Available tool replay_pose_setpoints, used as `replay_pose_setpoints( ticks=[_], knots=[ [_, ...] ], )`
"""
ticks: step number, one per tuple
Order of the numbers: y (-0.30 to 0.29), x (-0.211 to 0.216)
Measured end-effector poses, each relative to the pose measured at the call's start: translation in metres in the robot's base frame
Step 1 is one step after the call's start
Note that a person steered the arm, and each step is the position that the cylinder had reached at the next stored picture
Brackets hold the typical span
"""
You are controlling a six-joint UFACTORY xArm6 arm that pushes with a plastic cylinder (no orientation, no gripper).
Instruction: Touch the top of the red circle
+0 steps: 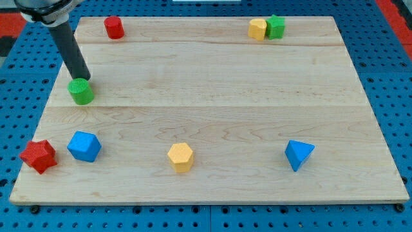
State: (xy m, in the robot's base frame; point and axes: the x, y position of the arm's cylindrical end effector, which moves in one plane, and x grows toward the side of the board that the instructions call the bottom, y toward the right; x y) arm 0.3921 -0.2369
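The red circle [114, 27] is a short red cylinder standing near the board's top edge, toward the view's left. My tip [82, 78] is at the end of the dark rod that comes down from the view's top left corner. It sits at the top edge of a green cylinder [81, 91], touching it or just behind it. The tip is well below and left of the red circle, apart from it.
A yellow block [257, 28] and a green block [275, 26] touch at the top right. A red star-shaped block [38, 155] and a blue block [84, 145] sit at bottom left. A yellow hexagon [181, 156] sits bottom centre, a blue triangle [299, 154] bottom right.
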Motion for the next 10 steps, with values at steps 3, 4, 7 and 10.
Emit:
replay_pose_setpoints(
  ticks=[3,4,7,10],
  knots=[
    [0.087,0.057],
    [0.135,-0.028],
    [0.133,-0.2],
    [0.059,-0.194]
  ],
)
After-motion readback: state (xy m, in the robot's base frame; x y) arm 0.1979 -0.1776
